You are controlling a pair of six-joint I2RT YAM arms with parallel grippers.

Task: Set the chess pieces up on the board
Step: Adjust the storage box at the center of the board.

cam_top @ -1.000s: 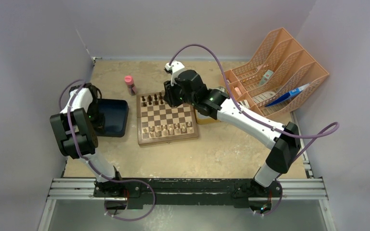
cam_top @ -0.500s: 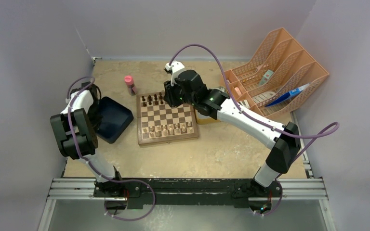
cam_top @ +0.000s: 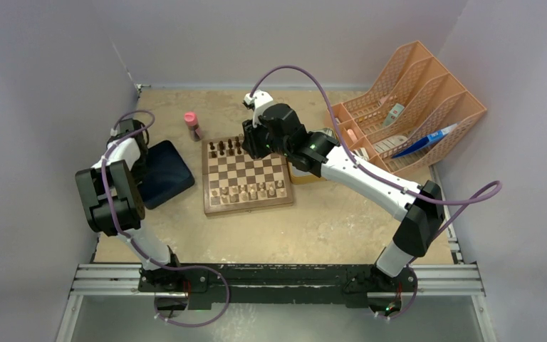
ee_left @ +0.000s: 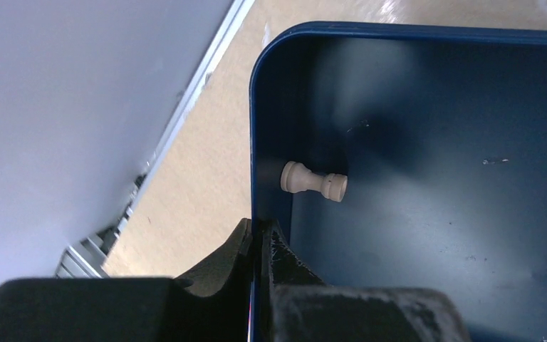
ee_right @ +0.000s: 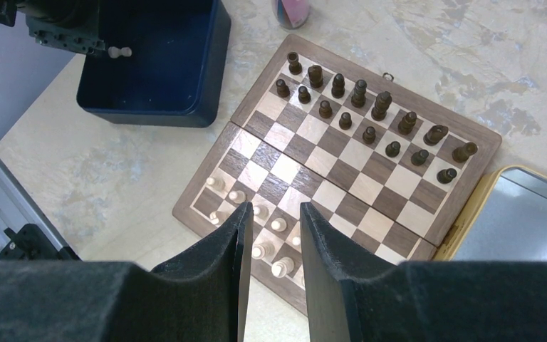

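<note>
While clamped with the left gripper [ee_left: 258,228] on the dark blue tray [ee_left: 434,214] rim, found one pale chess piece [ee_left: 313,184] lying sideways inside, just beside that wall. Hovered the right gripper [ee_right: 275,210] over the board [ee_right: 342,174], jaws slightly parted and empty. Found dark ranks far, pale near, perhaps incomplete.

Soft, even overhead light; top view sharp, shadows faint. Left end effector [ee_left: 260,242] blurs up close; tray [ee_left: 434,249] shows dull sheen (brighter toward its far corner). Right end effector [ee_right: 274,217] soft-focus, board [ee_right: 349,178] crisp.
</note>
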